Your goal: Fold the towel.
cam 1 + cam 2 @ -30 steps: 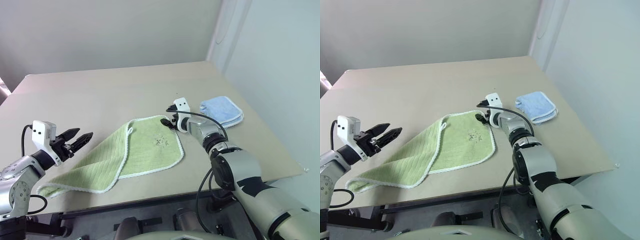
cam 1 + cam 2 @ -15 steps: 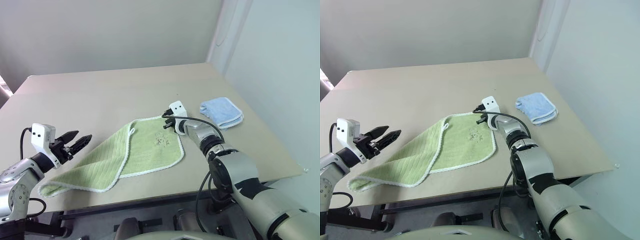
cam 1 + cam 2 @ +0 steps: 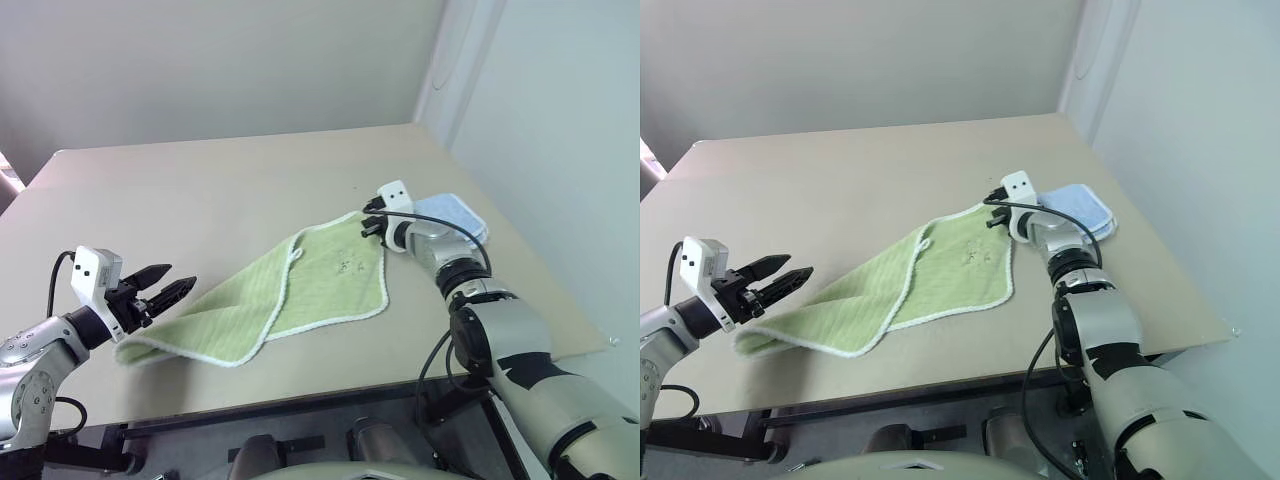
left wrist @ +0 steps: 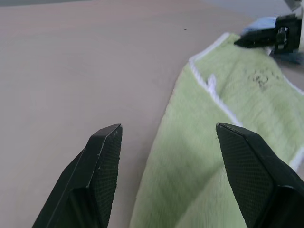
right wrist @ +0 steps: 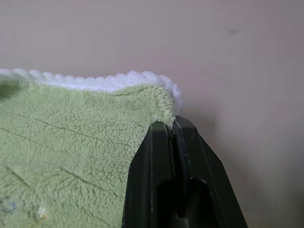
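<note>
Right wrist view: towel corner between fingers.

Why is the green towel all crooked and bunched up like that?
The towel lies slanted on the table, partly doubled over itself. The right gripper has one corner pinched and lifted, so it looks stretched and uneven.
</note>
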Controlling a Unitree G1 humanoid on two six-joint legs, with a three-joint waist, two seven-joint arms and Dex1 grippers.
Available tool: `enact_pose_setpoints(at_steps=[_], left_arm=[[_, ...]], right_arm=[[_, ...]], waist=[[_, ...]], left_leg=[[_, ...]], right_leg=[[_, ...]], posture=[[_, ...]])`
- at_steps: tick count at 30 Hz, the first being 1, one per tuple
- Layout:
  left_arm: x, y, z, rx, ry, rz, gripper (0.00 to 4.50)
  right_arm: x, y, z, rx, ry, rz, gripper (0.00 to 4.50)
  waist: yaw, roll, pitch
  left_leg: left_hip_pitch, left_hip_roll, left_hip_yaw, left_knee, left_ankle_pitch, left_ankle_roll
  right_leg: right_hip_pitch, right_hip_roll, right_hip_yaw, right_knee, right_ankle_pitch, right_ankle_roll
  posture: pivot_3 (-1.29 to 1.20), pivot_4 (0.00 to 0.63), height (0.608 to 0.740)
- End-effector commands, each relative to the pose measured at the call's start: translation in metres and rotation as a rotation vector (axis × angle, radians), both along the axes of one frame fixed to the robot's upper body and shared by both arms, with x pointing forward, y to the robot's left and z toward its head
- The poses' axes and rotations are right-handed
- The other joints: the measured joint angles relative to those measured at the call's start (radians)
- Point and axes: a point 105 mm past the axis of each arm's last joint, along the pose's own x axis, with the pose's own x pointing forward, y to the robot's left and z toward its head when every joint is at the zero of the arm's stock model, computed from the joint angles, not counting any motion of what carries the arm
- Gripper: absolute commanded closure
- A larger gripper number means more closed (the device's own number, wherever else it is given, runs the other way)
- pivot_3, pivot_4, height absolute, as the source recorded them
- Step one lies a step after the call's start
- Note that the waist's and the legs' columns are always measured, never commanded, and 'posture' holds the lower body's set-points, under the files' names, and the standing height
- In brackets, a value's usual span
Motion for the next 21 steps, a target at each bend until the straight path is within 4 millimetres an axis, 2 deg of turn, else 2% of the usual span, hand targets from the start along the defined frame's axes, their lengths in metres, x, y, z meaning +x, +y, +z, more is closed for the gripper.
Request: enact_pose_setpoints(at_steps=[1,5,8,9,11,13,16,18,21], left_arm=[[0.000,-0.011,0.011,0.045,-0.033,-0.072,1.15],[-0.007,-0.033,0.018,0.031,-0.042,-0.186,1.15],[-0.013,-0.051,0.036,-0.105,-0.063,-0.256,1.15],[-0.017,-0.056,0.038,-0.100,-0.058,-0.286,1.15],[-0.026,-0.067,0.032,-0.049,-0.027,-0.346,1.15],[-0.039,-0.076,0.018,0.033,0.028,-0.415,1.15],[-0.047,-0.080,0.003,0.123,0.062,-0.456,1.15],[-0.045,-0.080,-0.002,0.167,0.058,-0.457,1.15],[-0.045,-0.080,-0.007,0.192,0.063,-0.465,1.15]], right_arm=[[0.006,-0.012,0.020,-0.003,-0.060,-0.029,4.47],[0.003,-0.017,0.011,-0.011,-0.035,-0.046,4.47],[0.000,-0.013,0.003,-0.007,-0.015,-0.037,4.47],[0.000,-0.013,0.001,-0.006,-0.009,-0.038,4.47],[-0.002,-0.011,-0.003,-0.004,0.001,-0.037,4.47],[-0.002,-0.010,-0.004,-0.003,0.005,-0.036,4.47],[-0.002,-0.010,-0.004,-0.005,0.001,-0.040,4.47],[0.000,-0.010,0.002,0.008,-0.023,-0.042,4.47],[0.006,-0.003,0.028,0.071,-0.112,-0.016,4.47]], waist=[[0.000,0.000,0.000],[0.000,0.000,0.000],[0.000,0.000,0.000],[0.000,0.000,0.000],[-0.002,0.000,0.000],[-0.004,0.001,0.001],[-0.004,0.003,0.002],[-0.001,0.003,0.002],[-0.001,0.004,0.003]], left_leg=[[0.000,0.000,0.000,0.000,0.000,0.000],[0.000,0.000,0.001,0.000,0.000,0.000],[0.000,0.000,0.001,0.000,0.000,0.000],[0.000,0.000,0.001,0.000,0.000,0.000],[0.000,0.000,0.001,0.000,0.000,0.000],[0.000,0.000,0.001,0.000,0.000,0.000],[0.000,0.000,0.002,0.000,0.000,0.000],[0.000,0.000,0.002,0.000,0.000,0.000],[0.000,0.000,0.002,0.001,0.000,0.000]], right_leg=[[0.000,0.000,0.000,0.000,0.000,0.000],[0.000,0.000,0.001,0.000,0.000,0.000],[0.000,0.000,0.001,0.000,0.000,0.000],[0.000,0.000,0.001,0.000,0.000,0.000],[0.000,0.000,0.001,0.000,0.000,0.000],[-0.001,0.000,0.001,0.000,0.000,0.000],[-0.001,0.000,0.002,0.000,0.000,0.000],[-0.001,0.000,0.002,0.000,-0.001,0.000],[-0.001,0.000,0.002,0.000,-0.001,0.001]], posture=[[0.00,0.000,0.740],[0.00,0.000,0.740],[0.00,0.000,0.740],[0.00,0.000,0.740],[0.00,0.000,0.740],[0.00,0.000,0.740],[0.00,0.000,0.740],[0.00,0.000,0.740],[0.00,0.000,0.740]])
